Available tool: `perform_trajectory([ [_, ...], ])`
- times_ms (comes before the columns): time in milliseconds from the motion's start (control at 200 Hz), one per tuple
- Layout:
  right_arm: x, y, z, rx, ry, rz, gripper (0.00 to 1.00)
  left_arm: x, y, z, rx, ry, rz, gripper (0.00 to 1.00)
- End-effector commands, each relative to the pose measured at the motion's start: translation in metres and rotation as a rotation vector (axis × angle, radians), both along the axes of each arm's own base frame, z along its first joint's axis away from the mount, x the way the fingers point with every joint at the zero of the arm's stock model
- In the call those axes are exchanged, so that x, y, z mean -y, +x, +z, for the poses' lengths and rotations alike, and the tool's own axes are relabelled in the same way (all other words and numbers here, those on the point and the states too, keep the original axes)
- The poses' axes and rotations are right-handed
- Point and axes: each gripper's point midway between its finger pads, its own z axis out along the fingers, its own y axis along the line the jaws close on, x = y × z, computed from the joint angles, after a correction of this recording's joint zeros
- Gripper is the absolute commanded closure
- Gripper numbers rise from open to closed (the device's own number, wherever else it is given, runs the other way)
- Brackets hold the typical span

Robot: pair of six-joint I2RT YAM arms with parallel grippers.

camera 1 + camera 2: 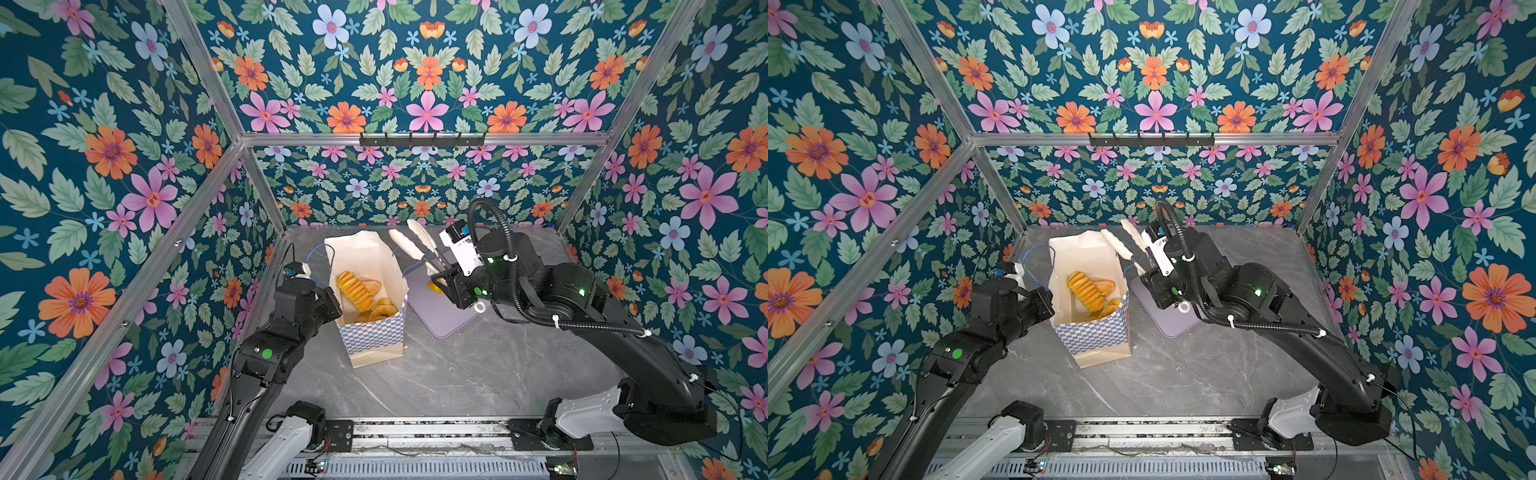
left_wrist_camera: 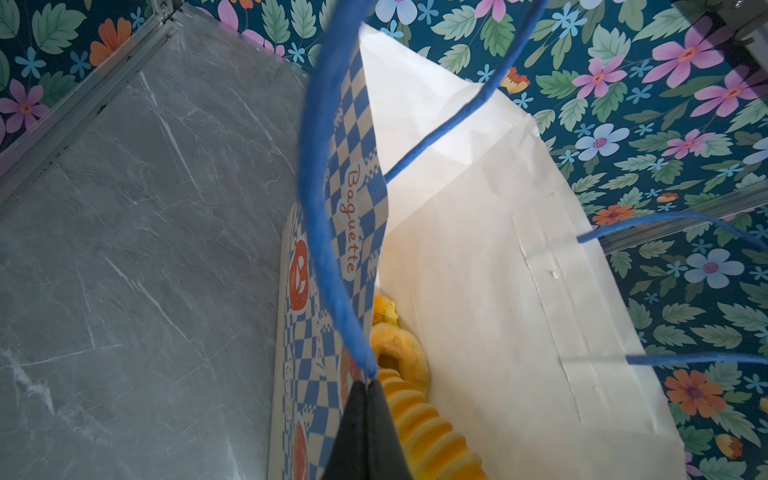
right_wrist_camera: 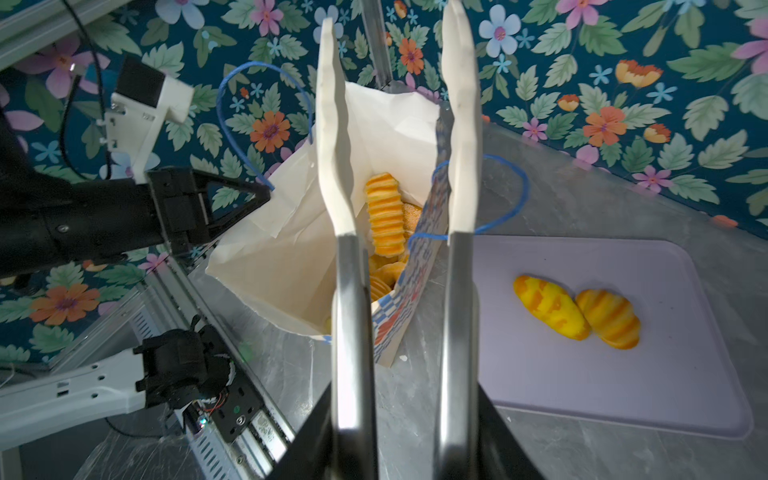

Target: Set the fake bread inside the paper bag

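The paper bag stands open on the table, cream with a blue-checkered band. Inside lie a ribbed long roll and other fake bread. My left gripper is shut on the bag's blue cord handle at the left rim. My right gripper is shut on metal tongs with white tips. The tongs are spread above the bag's mouth with nothing between them. Two striped yellow loaves lie side by side on the lavender tray.
The lavender tray lies flat just right of the bag, partly under my right arm. Floral walls and aluminium posts enclose the grey marble table. A metal rail with both arm bases runs along the front edge.
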Motion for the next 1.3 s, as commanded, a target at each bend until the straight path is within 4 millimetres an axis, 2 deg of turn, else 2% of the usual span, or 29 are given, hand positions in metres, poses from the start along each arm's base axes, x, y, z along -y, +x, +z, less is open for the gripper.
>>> perform_trajectory([
  [0,0.015,0.015,0.012,0.006,0.093,-0.076,0.58,-0.001,0.002,0.003,0.015,0.001,0.004,0.97],
  [120,0.039,0.028,0.002,-0.047,0.137,-0.154,0.58,-0.001,0.002,0.003,0.014,0.002,0.006,0.97],
  [310,0.071,0.045,-0.025,-0.149,0.183,-0.26,0.58,0.0,0.003,0.002,0.012,0.001,0.004,0.97],
  [615,0.114,0.076,-0.099,-0.395,0.244,-0.408,0.59,0.0,0.002,0.001,0.011,0.0,0.001,0.97],
  [800,0.132,0.09,-0.148,-0.5,0.211,-0.477,0.59,-0.001,0.001,0.001,0.013,0.002,0.003,0.96],
  [980,0.139,0.096,-0.186,-0.571,0.137,-0.507,0.59,-0.001,0.001,-0.001,0.009,0.006,0.005,0.96],
  [1160,0.145,0.1,-0.211,-0.607,0.057,-0.525,0.59,-0.001,0.001,-0.001,0.008,0.007,0.0,0.96],
  [1295,0.149,0.104,-0.22,-0.617,0.005,-0.535,0.58,-0.001,0.001,-0.002,0.008,0.008,0.001,0.96],
])
